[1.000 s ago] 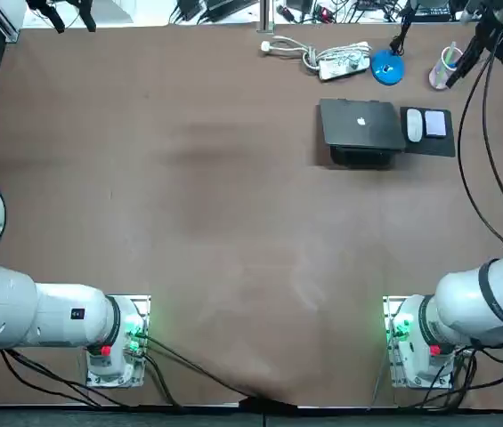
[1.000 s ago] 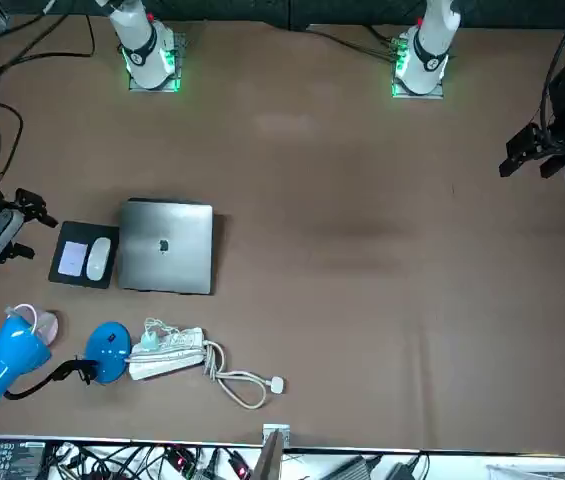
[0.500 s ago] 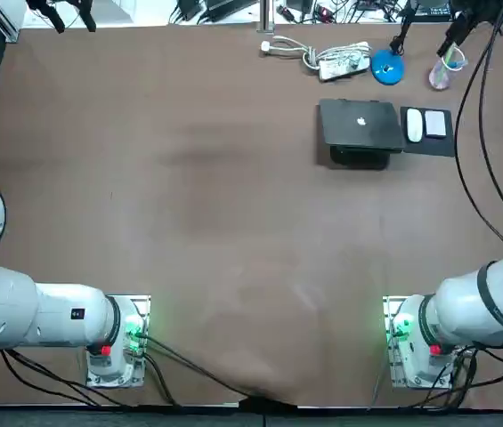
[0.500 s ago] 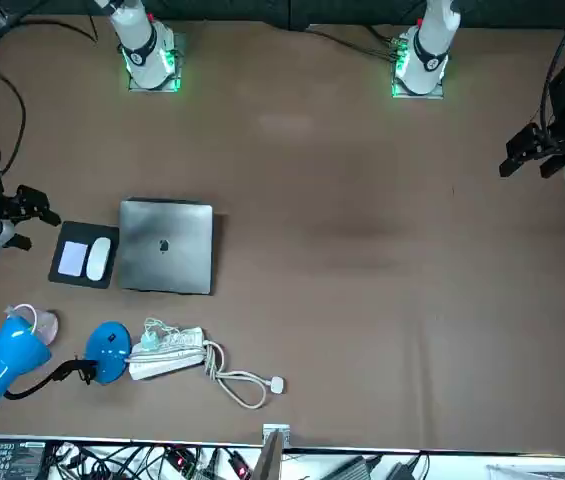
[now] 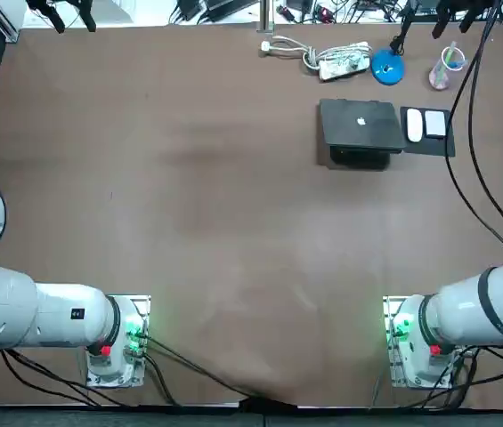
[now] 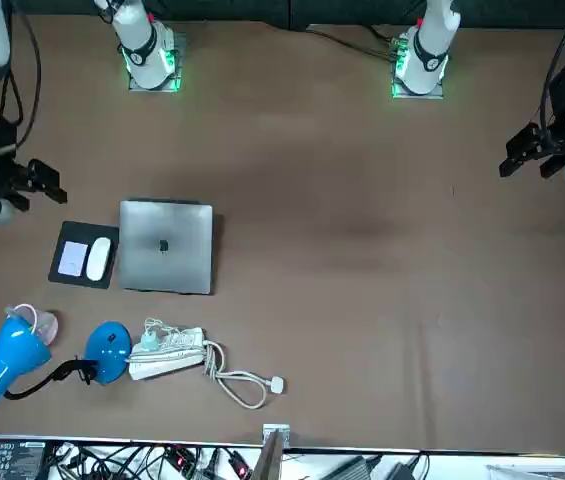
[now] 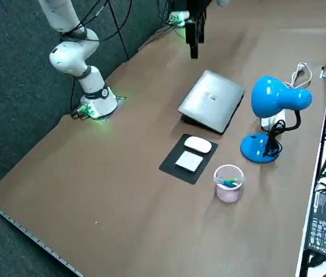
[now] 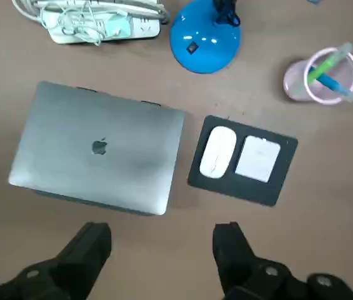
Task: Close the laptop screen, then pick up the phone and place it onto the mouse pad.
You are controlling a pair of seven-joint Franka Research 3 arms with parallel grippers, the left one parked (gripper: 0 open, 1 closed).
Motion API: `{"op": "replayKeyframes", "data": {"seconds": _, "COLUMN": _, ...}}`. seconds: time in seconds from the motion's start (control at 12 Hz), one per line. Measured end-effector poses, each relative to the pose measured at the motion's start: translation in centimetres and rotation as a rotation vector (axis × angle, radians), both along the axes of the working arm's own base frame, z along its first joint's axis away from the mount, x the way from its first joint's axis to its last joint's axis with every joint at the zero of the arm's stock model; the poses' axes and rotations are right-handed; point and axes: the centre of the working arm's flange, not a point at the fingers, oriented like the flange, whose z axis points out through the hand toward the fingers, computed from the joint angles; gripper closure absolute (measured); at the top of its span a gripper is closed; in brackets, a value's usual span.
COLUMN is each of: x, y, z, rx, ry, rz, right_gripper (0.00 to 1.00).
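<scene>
The right gripper (image 8: 160,232) hung high above the brown counter (image 5: 233,222), its fingers spread apart and holding nothing. Beneath it, the grey laptop (image 8: 98,156) lay with its lid down, just beside the black mouse pad (image 8: 251,190). The white phone (image 8: 257,159) rested on that pad, next to a white mouse (image 8: 217,152). A blue desk lamp (image 8: 204,34), a pink cup of pens (image 8: 301,90) and a white power strip (image 8: 95,22) stood nearer the counter's far edge.
</scene>
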Motion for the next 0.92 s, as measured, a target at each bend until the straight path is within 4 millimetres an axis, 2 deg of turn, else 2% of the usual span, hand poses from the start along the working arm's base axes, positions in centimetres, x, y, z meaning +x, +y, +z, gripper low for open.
{"op": "replayKeyframes", "data": {"seconds": 0.17, "x": -1.6, "y": 0.6, "z": 1.9, "rx": -0.006, "ry": -0.015, "rz": -0.065, "right_gripper": 0.0}}
{"op": "replayKeyframes", "data": {"seconds": 0.42, "x": -4.4, "y": 0.4, "z": 3.8, "rx": -0.007, "ry": -0.011, "rz": -0.12, "right_gripper": 0.0}}
{"op": "replayKeyframes", "data": {"seconds": 0.5, "x": -5.9, "y": 0.3, "z": 4.5, "rx": -0.007, "ry": -0.003, "rz": -0.14, "right_gripper": 0.0}}
{"op": "replayKeyframes", "data": {"seconds": 0.92, "x": -8.3, "y": 0.1, "z": 4.8, "rx": -0.01, "ry": 0.006, "rz": -0.156, "right_gripper": 0.0}}
